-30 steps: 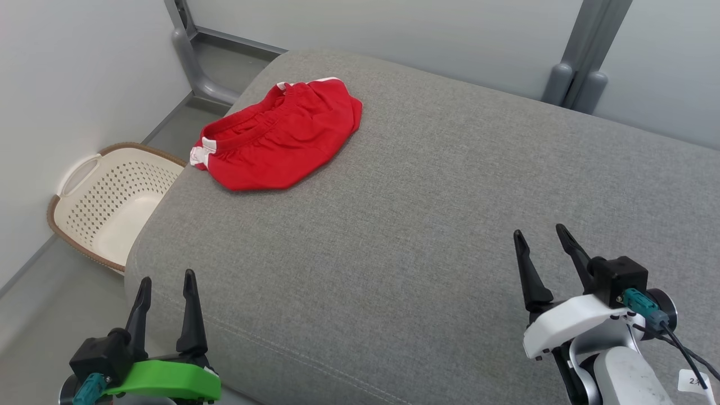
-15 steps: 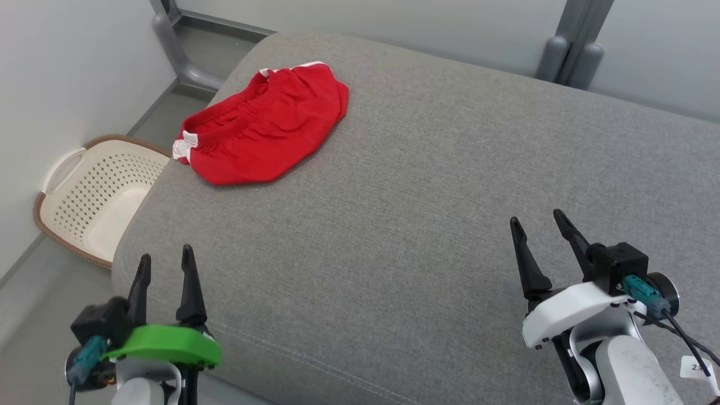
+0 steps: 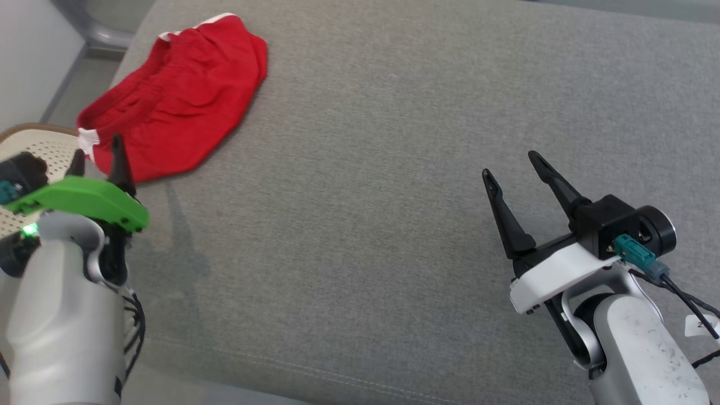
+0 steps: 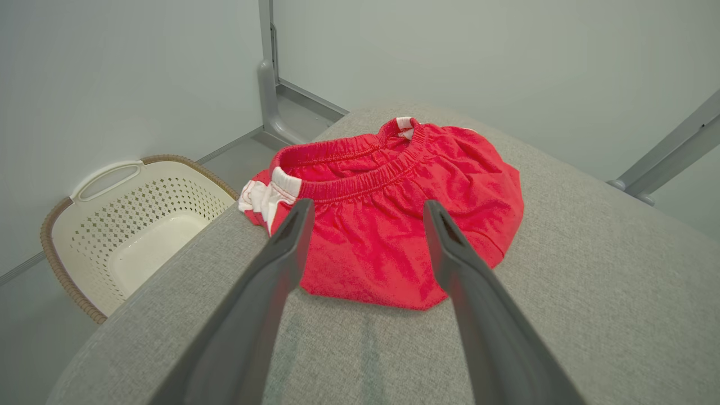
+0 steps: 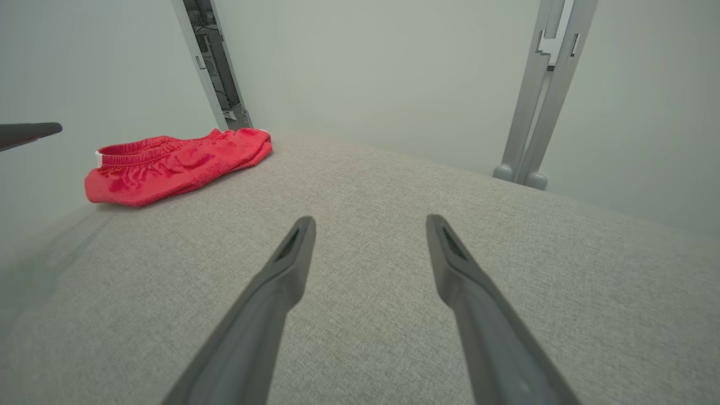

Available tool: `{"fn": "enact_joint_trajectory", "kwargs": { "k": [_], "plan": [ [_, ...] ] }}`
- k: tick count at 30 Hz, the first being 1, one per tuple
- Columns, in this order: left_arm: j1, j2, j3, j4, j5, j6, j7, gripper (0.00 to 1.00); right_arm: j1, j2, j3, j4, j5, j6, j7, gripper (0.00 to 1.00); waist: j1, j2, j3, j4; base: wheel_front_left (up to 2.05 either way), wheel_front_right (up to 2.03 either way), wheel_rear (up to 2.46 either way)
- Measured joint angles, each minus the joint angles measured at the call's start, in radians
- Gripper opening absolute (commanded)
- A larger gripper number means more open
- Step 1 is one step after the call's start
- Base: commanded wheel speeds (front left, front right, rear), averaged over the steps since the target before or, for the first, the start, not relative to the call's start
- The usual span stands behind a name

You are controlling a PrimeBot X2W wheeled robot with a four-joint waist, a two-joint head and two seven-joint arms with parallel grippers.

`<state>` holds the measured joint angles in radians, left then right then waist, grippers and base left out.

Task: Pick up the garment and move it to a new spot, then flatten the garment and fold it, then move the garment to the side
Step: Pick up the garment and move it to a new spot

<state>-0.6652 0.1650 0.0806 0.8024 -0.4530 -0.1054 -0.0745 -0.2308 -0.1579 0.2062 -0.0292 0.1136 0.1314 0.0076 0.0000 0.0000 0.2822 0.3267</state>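
Note:
The garment [image 3: 174,95] is a pair of red shorts with white side stripes and an elastic waistband, bunched at the far left corner of the grey cushion [image 3: 394,169]. My left gripper [image 3: 97,151] hangs open just short of the shorts' near edge, nothing between its fingers. In the left wrist view the garment [image 4: 388,208] lies right ahead of the open left gripper [image 4: 365,208]. My right gripper [image 3: 509,163] stands open over bare cushion at the right, far from the shorts. The right wrist view shows the garment [image 5: 174,163] far off to the left of the right gripper [image 5: 368,222].
A cream perforated laundry basket [image 4: 118,225] sits on the floor beside the cushion's left edge, under my left arm in the head view [image 3: 34,149]. Pale walls and grey metal posts [image 5: 540,90] stand behind the cushion. The cushion's left edge drops off close to the garment.
The head camera has tilted down and shifted. My left arm has lowered slightly and reached forward to the garment's near edge. My right gripper has moved slightly forward. Both stay open.

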Motion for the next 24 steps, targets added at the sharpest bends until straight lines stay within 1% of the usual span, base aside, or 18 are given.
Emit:
{"fn": "enact_joint_trajectory", "kwargs": {
  "k": [7,9,13,20,23,24],
  "plan": [
    [-0.19,0.076,0.072,0.092,-0.1,0.001,0.127,1.0,-0.051,-0.037,0.043,-0.063,0.014,0.0,0.01,1.0,0.0,0.0,0.104,-0.107,0.0,0.0,0.0],
    [-0.229,0.106,0.082,0.115,-0.107,0.013,0.166,1.0,-0.066,-0.044,0.048,-0.078,0.016,0.0,0.009,1.0,0.0,0.0,0.134,-0.142,0.0,0.0,0.0],
    [-0.277,0.158,0.081,0.151,-0.098,0.068,0.233,1.0,-0.07,-0.043,0.041,-0.106,0.016,0.0,0.007,1.0,0.0001,0.0,0.187,-0.205,0.0,0.0,0.0],
    [-0.312,0.197,0.092,0.174,-0.101,0.155,0.333,1.0,-0.068,-0.026,0.029,-0.129,0.015,0.0,-0.006,1.0,0.0001,0.0,0.271,-0.299,0.0,0.0,0.0],
    [-0.32,0.222,0.096,0.176,-0.099,0.189,0.351,1.0,-0.065,-0.021,0.021,-0.13,0.014,0.0,-0.01,1.0,0.0,0.0001,0.3,-0.334,0.0,0.0,0.0],
    [-0.321,0.225,0.095,0.176,-0.098,0.196,0.355,0.97,-0.065,-0.02,0.019,-0.13,0.014,0.0,-0.011,1.0,0.0,0.0,0.306,-0.343,0.0,0.0,0.0]
  ]
}}
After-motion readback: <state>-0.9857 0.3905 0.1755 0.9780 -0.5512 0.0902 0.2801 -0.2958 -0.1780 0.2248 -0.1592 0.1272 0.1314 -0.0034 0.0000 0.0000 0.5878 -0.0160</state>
